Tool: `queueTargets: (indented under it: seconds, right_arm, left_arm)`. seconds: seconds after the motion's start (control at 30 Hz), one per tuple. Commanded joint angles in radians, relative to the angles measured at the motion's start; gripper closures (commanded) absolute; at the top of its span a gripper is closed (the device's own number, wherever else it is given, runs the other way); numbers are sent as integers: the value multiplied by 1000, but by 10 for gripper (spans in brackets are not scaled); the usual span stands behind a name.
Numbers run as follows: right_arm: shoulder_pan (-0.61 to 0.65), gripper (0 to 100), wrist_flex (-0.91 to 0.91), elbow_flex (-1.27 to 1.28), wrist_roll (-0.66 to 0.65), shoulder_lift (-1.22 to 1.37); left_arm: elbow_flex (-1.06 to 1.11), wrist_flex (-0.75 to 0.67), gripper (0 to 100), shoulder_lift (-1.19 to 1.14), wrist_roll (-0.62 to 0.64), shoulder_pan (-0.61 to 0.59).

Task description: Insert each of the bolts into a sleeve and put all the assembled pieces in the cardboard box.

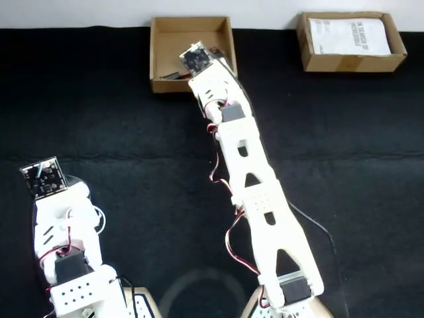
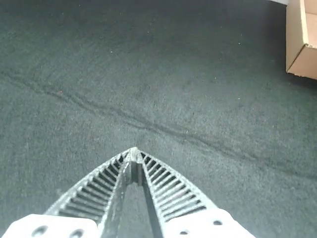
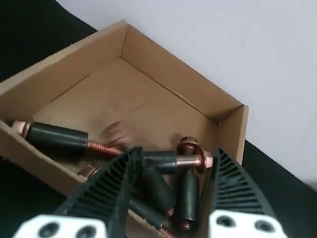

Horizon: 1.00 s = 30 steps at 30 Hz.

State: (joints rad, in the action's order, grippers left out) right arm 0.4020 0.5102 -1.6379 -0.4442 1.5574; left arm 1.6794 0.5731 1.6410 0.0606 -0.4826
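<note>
The right claw (image 3: pixel 177 151) is wide open and holds nothing. Right under it, in the cardboard box (image 3: pixel 168 69), lie bolts (image 3: pixel 190 161) in black sleeves (image 3: pixel 58 136). The left claw (image 2: pixel 133 151) is closed tight, empty, above the tabletop (image 2: pixel 148 74).

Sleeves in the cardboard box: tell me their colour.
Black sleeves, clearest in the right wrist view.

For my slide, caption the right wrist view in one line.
Open right gripper hangs over the cardboard box, with several sleeved bolts lying inside.
</note>
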Motion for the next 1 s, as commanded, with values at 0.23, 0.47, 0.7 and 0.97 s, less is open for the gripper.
queueTargets:
  seconds: [0.23, 0.47, 0.7, 0.97]
  right_arm:
    - [5, 793, 403, -128, 371, -321]
    - [-16, 793, 664, -128, 548, -562]
    - [-10, 793, 808, -128, 562, -768]
    - [-12, 793, 1000, -125, 557, -1069]
  left_arm:
    - [24, 12, 991, 16, -3, 27]
    - [24, 12, 991, 16, -3, 27]
    - [24, 14, 991, 16, -5, 27]
    - [24, 41, 991, 15, -5, 65]
